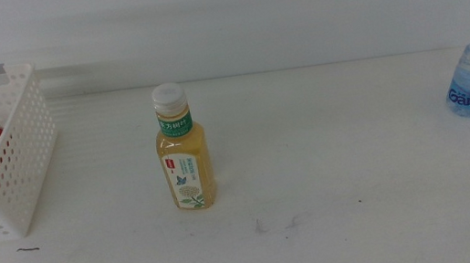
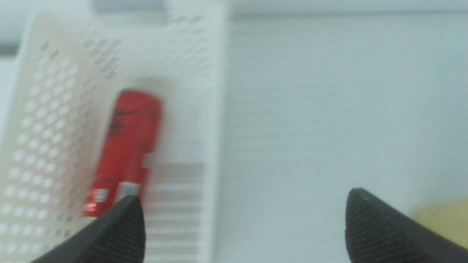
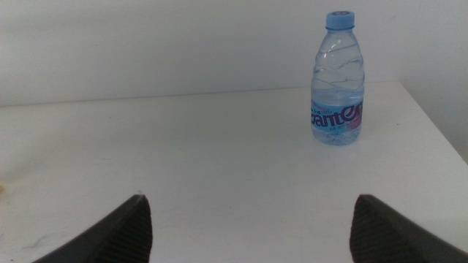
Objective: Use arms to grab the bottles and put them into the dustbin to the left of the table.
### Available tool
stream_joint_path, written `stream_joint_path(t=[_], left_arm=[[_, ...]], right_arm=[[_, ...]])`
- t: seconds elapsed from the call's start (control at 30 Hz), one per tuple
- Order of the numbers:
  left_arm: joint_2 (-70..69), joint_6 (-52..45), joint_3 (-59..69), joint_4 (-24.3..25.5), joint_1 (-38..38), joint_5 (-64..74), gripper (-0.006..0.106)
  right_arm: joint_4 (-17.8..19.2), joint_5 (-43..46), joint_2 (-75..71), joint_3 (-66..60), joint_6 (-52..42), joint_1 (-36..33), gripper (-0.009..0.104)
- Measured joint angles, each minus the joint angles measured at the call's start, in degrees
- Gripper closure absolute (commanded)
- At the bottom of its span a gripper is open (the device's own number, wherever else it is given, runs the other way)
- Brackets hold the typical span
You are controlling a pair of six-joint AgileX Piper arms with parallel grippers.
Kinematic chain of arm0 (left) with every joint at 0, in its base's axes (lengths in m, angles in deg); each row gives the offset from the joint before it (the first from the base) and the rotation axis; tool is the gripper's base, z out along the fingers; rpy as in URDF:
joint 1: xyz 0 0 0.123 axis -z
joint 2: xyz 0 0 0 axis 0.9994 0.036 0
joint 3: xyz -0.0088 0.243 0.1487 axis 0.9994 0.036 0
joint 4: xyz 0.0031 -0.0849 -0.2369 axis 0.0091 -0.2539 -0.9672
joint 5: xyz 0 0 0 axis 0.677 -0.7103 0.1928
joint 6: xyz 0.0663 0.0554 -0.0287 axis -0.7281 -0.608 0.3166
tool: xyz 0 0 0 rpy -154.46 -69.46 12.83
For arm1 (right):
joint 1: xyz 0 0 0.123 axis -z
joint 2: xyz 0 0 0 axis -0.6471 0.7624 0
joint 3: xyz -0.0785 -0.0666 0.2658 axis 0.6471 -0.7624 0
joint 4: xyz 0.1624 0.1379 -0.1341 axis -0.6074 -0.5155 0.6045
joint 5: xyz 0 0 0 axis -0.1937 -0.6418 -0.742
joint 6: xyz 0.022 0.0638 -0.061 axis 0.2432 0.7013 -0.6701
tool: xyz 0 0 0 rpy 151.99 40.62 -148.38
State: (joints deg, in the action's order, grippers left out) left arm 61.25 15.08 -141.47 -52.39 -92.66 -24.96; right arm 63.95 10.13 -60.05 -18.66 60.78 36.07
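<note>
**Lining up for the tea bottle with the can already binned**

Starting nearest the front edge of the wide white table, there are only faint dark scuff marks on bare surface. Just behind them, roughly mid-table, stands the yellow tea bottle with white cap and green label, upright and untouched. It looks like the next pick.

At the table's left edge sits the white perforated plastic dustbin, with the red cola can lying on its side inside. The left gripper hangs above the bin's inner wall, jaws spread wide, nothing between them. A yellow sliver at the edge of its wrist view is probably the tea bottle.

The best move, I'd judge, is to swing that gripper across, drop low and close on the bottle's body below the label neck, so it doesn't tip.

Out at the far right corner stands the small clear blue-labelled water bottle, upright. The right gripper waits short of it, wide open and empty.
</note>
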Motion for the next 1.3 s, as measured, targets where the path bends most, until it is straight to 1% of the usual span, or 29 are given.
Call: stream_joint_path(t=[0.2,0.23,0.33,0.47,0.63,0.77,0.97,1.17,1.3], left_arm=[[-13.99,0.12,14.79,-0.02,11.57,-8.8,0.007],[-15.57,0.23,17.34,0.13,13.71,-11.72,0.007],[-21.47,0.23,29.44,0.81,19.0,-26.3,0.007],[-28.01,0.06,43.49,-3.08,23.53,-42.42,0.007],[-31.19,0.21,55.28,-5.63,27.52,-53.95,0.007],[-29.37,0.76,62.22,-6.32,30.13,-65.32,0.007],[-19.5,2.21,67.69,-6.53,32.73,-82.2,0.007],[-10.49,3.24,68.17,-6.51,33.58,-90.28,0.007],[-7.02,5.83,68.17,-6.0,33.58,-94.05,0.007]], right_arm=[[0.0,0.0,0.0,0.0,0.0,0.0,0.016],[0.0,0.0,0.0,0.0,0.0,0.0,0.016],[0.0,0.0,0.0,0.0,0.0,0.0,0.016],[0.0,0.0,0.0,0.0,0.0,0.0,0.016],[0.0,-0.12,0.0,0.0,0.0,0.0,0.016],[0.0,-0.12,0.0,0.0,0.0,0.0,0.016],[0.0,-0.12,0.0,0.0,0.0,0.0,0.016],[0.0,-0.12,0.0,0.0,0.0,0.0,0.016],[0.0,-0.12,0.0,0.0,0.0,0.0,0.016]])
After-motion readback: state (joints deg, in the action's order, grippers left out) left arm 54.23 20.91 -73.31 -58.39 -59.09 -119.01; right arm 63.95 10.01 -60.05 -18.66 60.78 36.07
